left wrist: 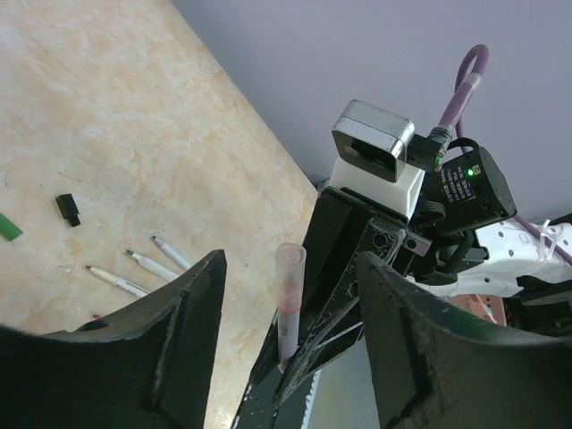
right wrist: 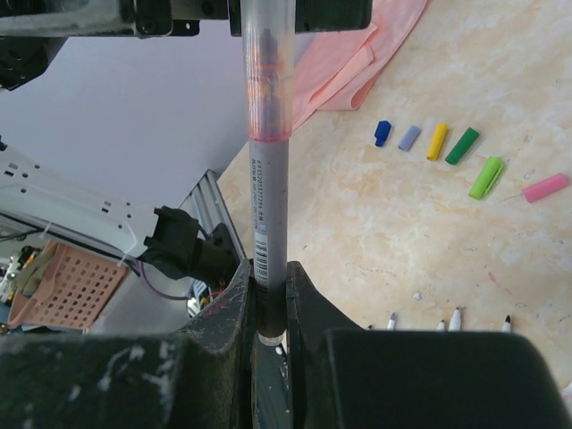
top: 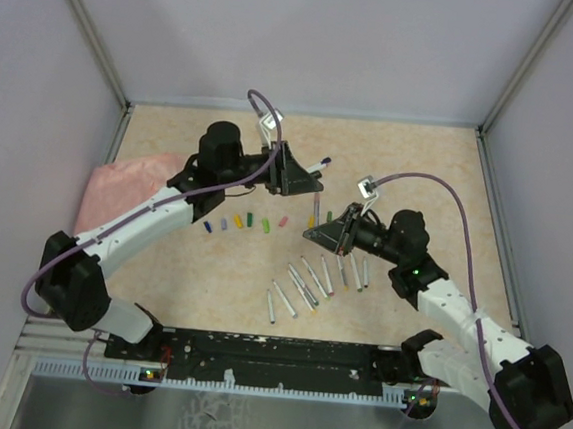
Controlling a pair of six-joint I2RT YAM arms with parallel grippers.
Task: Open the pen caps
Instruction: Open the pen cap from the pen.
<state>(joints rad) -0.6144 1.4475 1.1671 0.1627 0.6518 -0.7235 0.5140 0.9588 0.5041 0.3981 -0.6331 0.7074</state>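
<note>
My right gripper [right wrist: 266,273] is shut on the rear end of a grey pen [right wrist: 268,206] and holds it roughly level. The pen's clear cap [right wrist: 265,80], orange inside, points at my left gripper [top: 309,181]. In the left wrist view that cap [left wrist: 290,286] stands between the open fingers of the left gripper [left wrist: 290,268], with a gap on each side. Loose pen caps lie in a row on the table: blue [right wrist: 382,132], lilac [right wrist: 409,137], yellow [right wrist: 437,140], green [right wrist: 462,146], light green [right wrist: 486,177] and pink [right wrist: 544,188]. Several uncapped pens [top: 306,281] lie near the right arm.
A pink cloth [top: 118,185] lies at the table's left edge. A black cap [left wrist: 68,209] lies apart on the table. One more pen [top: 322,162] lies beyond the left gripper. Grey walls enclose the table on three sides.
</note>
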